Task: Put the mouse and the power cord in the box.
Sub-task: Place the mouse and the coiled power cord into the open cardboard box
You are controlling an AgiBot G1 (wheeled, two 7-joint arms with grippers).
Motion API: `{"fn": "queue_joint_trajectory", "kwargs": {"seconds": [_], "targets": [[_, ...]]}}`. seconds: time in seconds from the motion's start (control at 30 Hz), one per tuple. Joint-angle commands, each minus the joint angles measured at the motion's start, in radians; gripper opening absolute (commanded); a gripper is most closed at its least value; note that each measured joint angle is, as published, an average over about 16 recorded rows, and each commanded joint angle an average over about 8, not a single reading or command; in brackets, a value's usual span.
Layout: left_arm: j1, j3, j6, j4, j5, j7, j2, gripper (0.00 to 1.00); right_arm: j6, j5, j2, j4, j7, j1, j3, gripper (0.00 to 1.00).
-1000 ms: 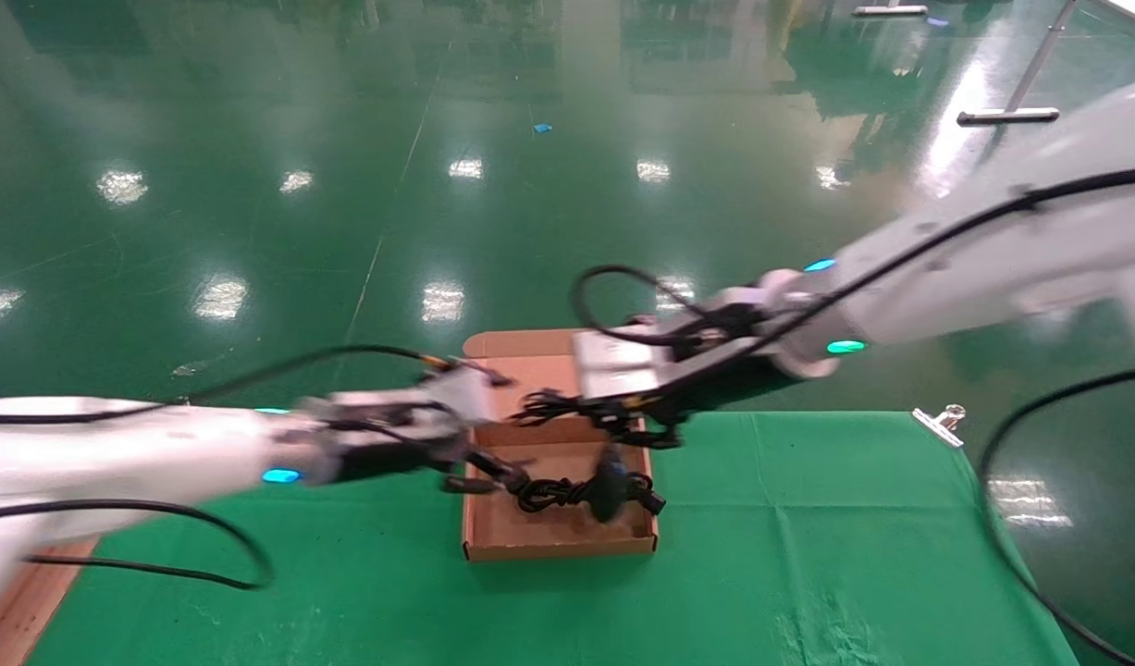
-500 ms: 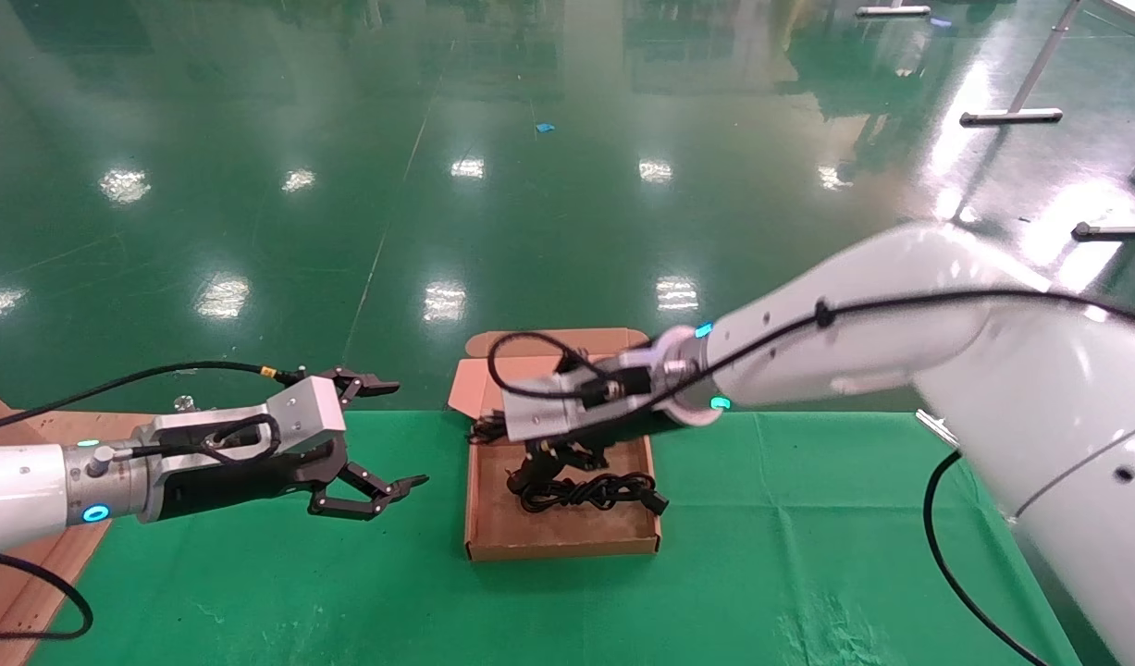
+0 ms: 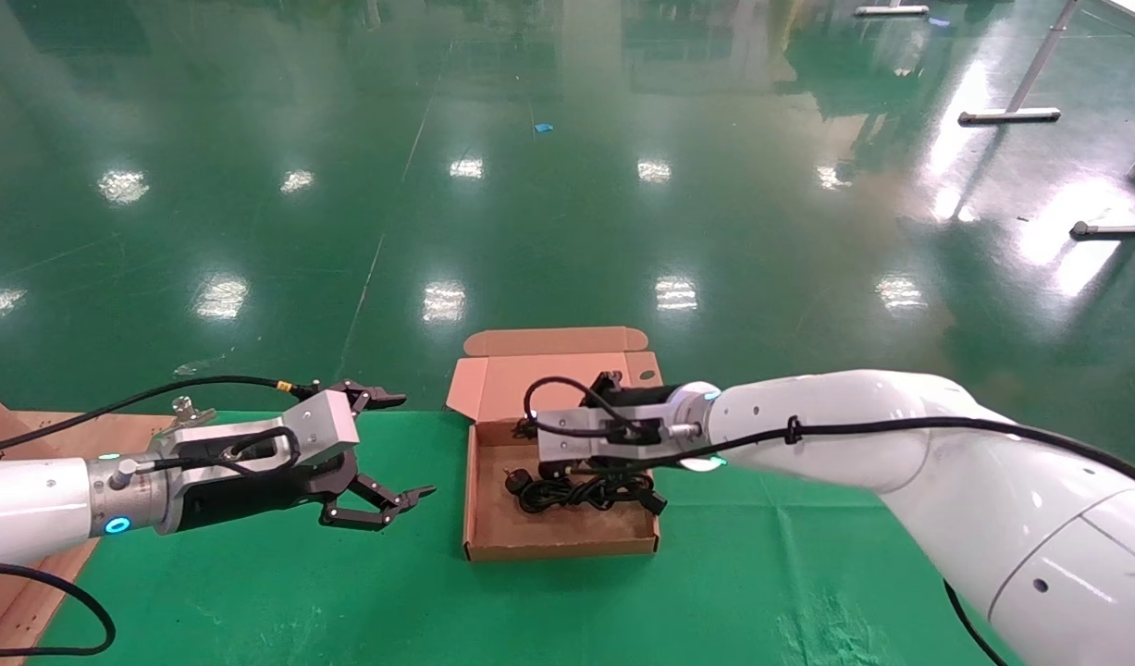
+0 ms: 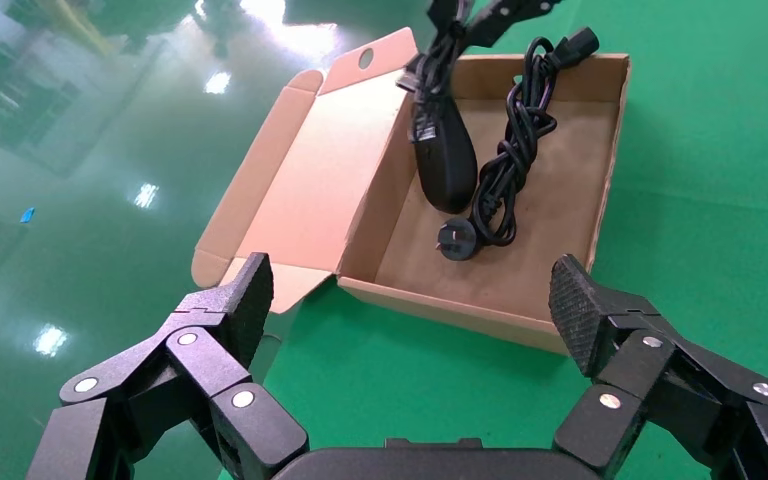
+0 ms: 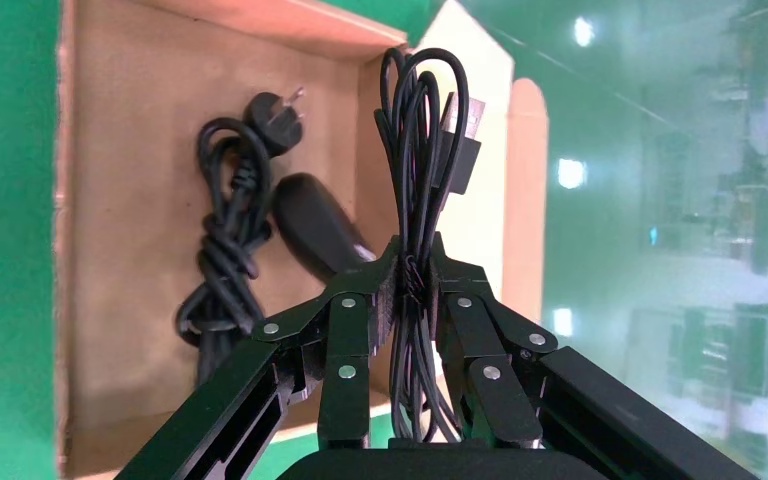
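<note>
Right tool pinches the mouse's coiled cable above the box; mouse dangles inside. Risk: cable catches on release. Left tool spread, nine o'clock.

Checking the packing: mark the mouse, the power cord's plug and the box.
mouse (image 4: 447, 160), left wrist view, on its black shell.
power cord's plug (image 4: 455, 238), left wrist view, on the round plug head.
box (image 3: 560, 544), head view, on its near wall.

Left end effector hovering, fingers spread, right end effector extended forward, pinched closed
</note>
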Motion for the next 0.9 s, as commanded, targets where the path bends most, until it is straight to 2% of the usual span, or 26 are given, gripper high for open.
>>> {"fn": "queue_joint_trajectory", "kwargs": {"seconds": [0.03,0.67,0.9], "targets": [[0.001,-0.001,0.002,0.0,-0.002,0.001,-0.002,1.0,0.025,0.01,-0.001,-0.003,0.002,-0.006,-0.017,1.0],[0.005,-0.009,0.006,-0.011,-0.003,-0.011,-0.003,1.0,-0.005,0.008,0.014,0.015,0.001,-0.004,0.003,1.0],[0.041,-0.063,0.051,-0.084,-0.028,-0.075,-0.032,1.0,-0.074,0.082,0.068,0.061,0.026,-0.049,0.077,1.0]]}}
